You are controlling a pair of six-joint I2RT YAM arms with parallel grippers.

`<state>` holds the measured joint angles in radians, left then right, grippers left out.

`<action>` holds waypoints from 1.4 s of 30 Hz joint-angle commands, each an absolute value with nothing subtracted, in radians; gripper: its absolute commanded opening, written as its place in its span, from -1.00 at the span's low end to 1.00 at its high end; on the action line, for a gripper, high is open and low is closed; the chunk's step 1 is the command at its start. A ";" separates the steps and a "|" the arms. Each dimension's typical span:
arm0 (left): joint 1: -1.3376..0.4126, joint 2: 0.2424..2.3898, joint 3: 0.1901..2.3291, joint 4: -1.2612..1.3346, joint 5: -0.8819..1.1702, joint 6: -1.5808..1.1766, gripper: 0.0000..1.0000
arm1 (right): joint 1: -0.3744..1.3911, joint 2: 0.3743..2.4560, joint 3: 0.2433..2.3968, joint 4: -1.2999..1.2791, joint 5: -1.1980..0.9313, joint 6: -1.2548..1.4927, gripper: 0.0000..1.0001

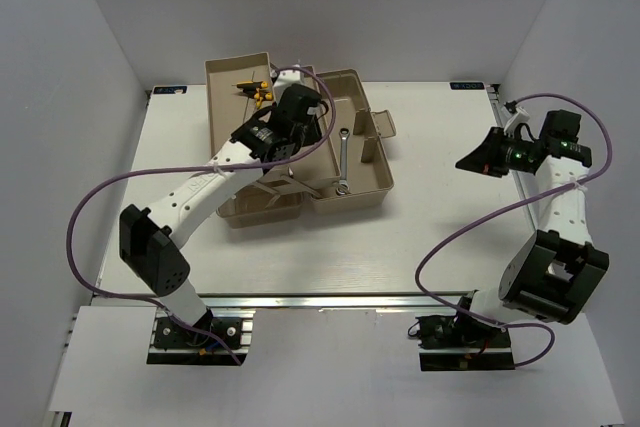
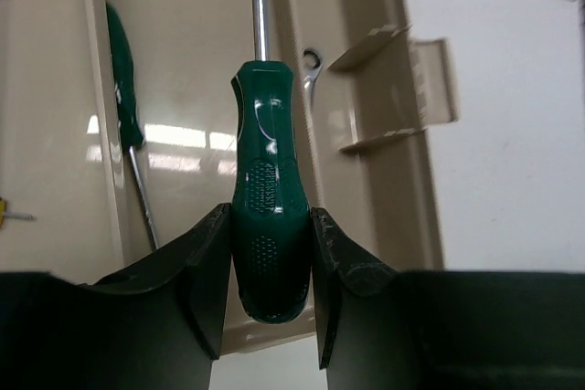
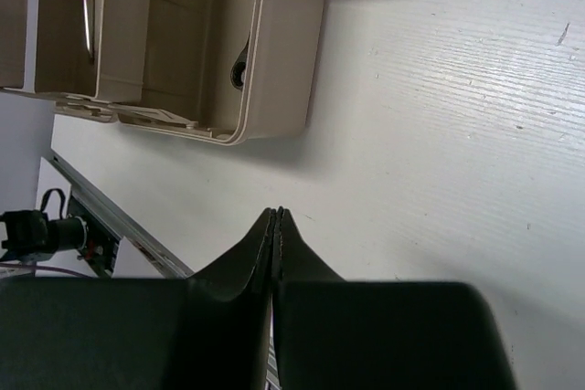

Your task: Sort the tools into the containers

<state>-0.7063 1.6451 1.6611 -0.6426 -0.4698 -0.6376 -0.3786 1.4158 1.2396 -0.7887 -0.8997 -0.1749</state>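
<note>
My left gripper point(image 2: 267, 216) is shut on the handle of a green-handled screwdriver point(image 2: 270, 171), whose shaft points away over a beige tray point(image 2: 192, 34). In the top view my left gripper point(image 1: 280, 137) is over the trays and hides that screwdriver. A second green screwdriver point(image 2: 123, 98) lies in the same tray. The silver wrench point(image 1: 343, 159) lies in the toolbox base point(image 1: 365, 192). Yellow-and-black screwdrivers lie in the left tray point(image 1: 225, 72). My right gripper point(image 1: 470, 162) is shut and empty over bare table at the right, as the right wrist view point(image 3: 277, 216) shows.
The toolbox handle and latch point(image 1: 385, 127) stick out on its right side. Purple cables point(image 1: 85, 217) loop beside both arms. The right wrist view shows the toolbox corner point(image 3: 274, 89) and the table's front rail point(image 3: 119, 221).
</note>
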 commanded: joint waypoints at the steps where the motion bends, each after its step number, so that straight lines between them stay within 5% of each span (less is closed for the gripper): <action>1: -0.712 1.621 1.593 -0.651 -0.505 -0.681 -1.00 | -0.342 1.394 1.250 -0.727 -0.856 -0.132 -1.00; 6: -0.712 1.635 1.543 -0.644 -0.528 -0.703 -1.00 | -0.288 1.404 1.276 -0.724 -0.828 -0.143 -0.78; 9: -0.703 1.644 1.531 -0.644 -0.526 -0.706 -0.59 | -0.242 1.405 1.287 -0.724 -0.808 -0.170 -0.53; 11: -0.698 1.649 1.540 -0.641 -0.515 -0.701 -0.06 | -0.192 1.407 1.299 -0.724 -0.776 -0.196 -0.40; 14: -0.698 1.644 1.566 -0.626 -0.482 -0.687 0.26 | -0.118 1.414 1.318 -0.724 -0.727 -0.230 -0.30; 20: -0.698 1.615 1.634 -0.624 -0.410 -0.678 0.42 | -0.022 1.448 1.376 -0.723 -0.687 -0.264 -0.26; 23: -0.698 1.560 1.657 -0.617 -0.387 -0.678 0.28 | -0.009 1.468 1.431 -0.751 -0.814 -0.339 -0.24; 24: -0.698 1.539 1.655 -0.605 -0.385 -0.666 -0.18 | -0.008 1.470 1.446 -0.797 -0.887 -0.462 -0.24; 27: -0.689 1.419 1.619 -0.588 -0.416 -0.644 -0.97 | 0.049 1.460 1.497 -0.935 -1.101 -0.871 -0.14; 31: -0.599 1.219 1.504 -0.661 -0.417 -0.653 -1.00 | 0.405 1.389 1.441 -0.924 -0.913 -1.265 0.17; 33: -0.531 1.145 1.438 -0.730 -0.393 -0.664 -0.73 | 0.542 1.364 1.350 -0.821 -0.755 -1.296 0.23; 34: -0.516 1.064 1.375 -0.779 -0.399 -0.678 -0.28 | 0.661 1.356 1.329 -0.734 -0.688 -1.319 0.30; 37: -0.506 0.941 1.290 -0.868 -0.440 -0.730 0.30 | 0.875 1.411 1.316 -0.610 -0.570 -1.313 0.34; 42: -0.506 0.668 1.168 -1.155 -0.518 -0.966 0.35 | 1.081 1.607 1.405 -0.494 -0.439 -1.244 0.34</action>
